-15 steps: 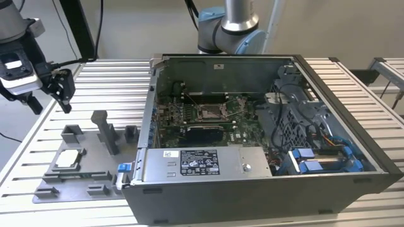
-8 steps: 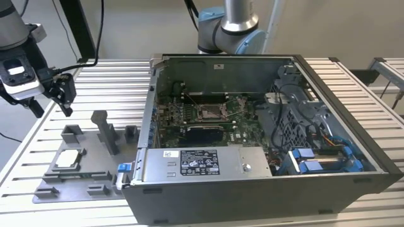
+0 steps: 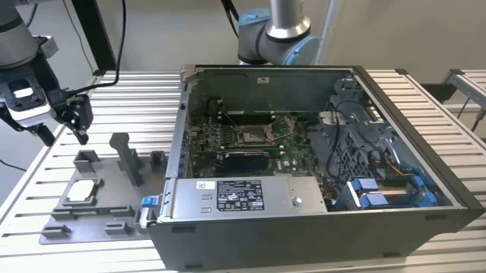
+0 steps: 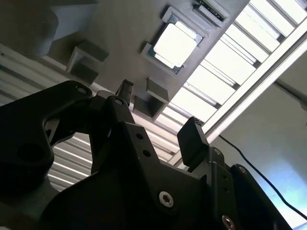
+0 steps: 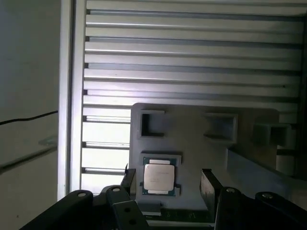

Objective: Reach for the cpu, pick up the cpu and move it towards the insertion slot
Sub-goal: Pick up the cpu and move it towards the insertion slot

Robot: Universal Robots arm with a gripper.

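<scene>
Nearest me, at the exterior view's left, a grey fixture plate (image 3: pixel 91 224) lies on the slatted worktop (image 3: pixel 425 102). The cpu (image 3: pixel 82 190) sits flat in a recess of it, silvery top up, untouched. Above and a little beyond it hangs the hand (image 3: pixel 65 136), its fingers (image 3: pixel 79 122) spread apart and holding nothing, clear of the plate and of the upright blocks (image 3: pixel 129 162) on it.

In the first wrist view the cpu (image 5: pixel 159 178) shows between the two dark fingers (image 5: pixel 208 184), so the hand (image 5: pixel 168 176) looks roughly lined up over the chip. In the second wrist view the cpu (image 4: pixel 175 44) lies out past the hand (image 4: pixel 158 109), apart from it.

I'd say this is the reach, with the pick-up not yet made. To my eye a grip calls for a straight descent with a finger on either side of the chip. It has to go low enough to catch the thin edges without knocking the plate's raised lips or those blocks.

Further off, toward the exterior view's right, stands the open computer case (image 3: pixel 304 239). Deep inside it, on the green motherboard (image 3: pixel 296 151), is the insertion slot (image 3: pixel 254 133) with its shiny frame, well apart from the cpu. The case wall stands between the two, so I reckon the carry needs height before it goes across.
</scene>
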